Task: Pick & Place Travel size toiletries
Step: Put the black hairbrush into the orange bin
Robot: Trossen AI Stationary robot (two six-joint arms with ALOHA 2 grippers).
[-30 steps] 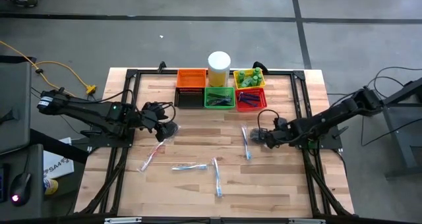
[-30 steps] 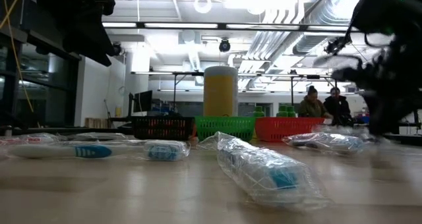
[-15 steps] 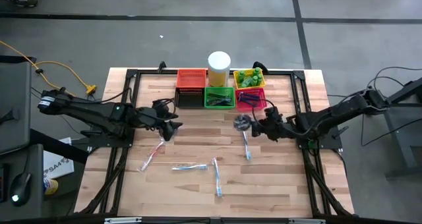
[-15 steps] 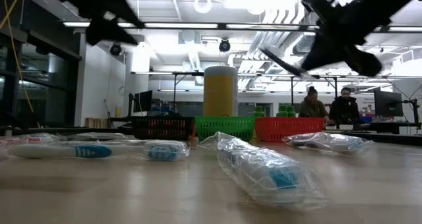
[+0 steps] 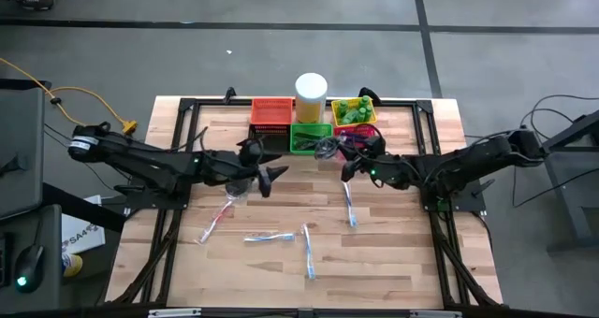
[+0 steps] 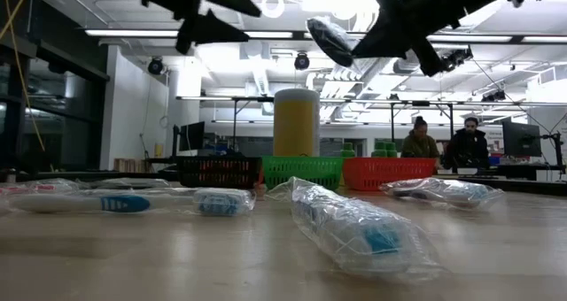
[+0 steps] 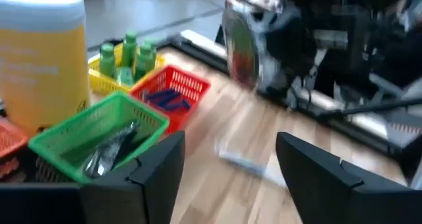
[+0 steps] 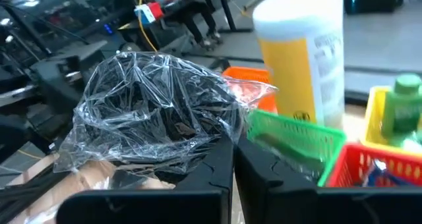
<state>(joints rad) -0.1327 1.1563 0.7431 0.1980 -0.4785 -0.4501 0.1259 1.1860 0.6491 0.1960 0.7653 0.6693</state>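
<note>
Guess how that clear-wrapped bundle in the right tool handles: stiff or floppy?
Probably floppy: the clear-wrapped bundle crinkles and sags past the right tool. Likely light, since a pinch on one edge carries it. The glossy film looks slippery, so it may slide.

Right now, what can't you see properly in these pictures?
- What's in the crinkly clear bag held by the right pincer: right wrist view, glare hides it.
- Black basket's contents: high view, too small; left arm overlaps.
- Wrapped item ahead of the left pincer: left wrist view, blurred.
</note>
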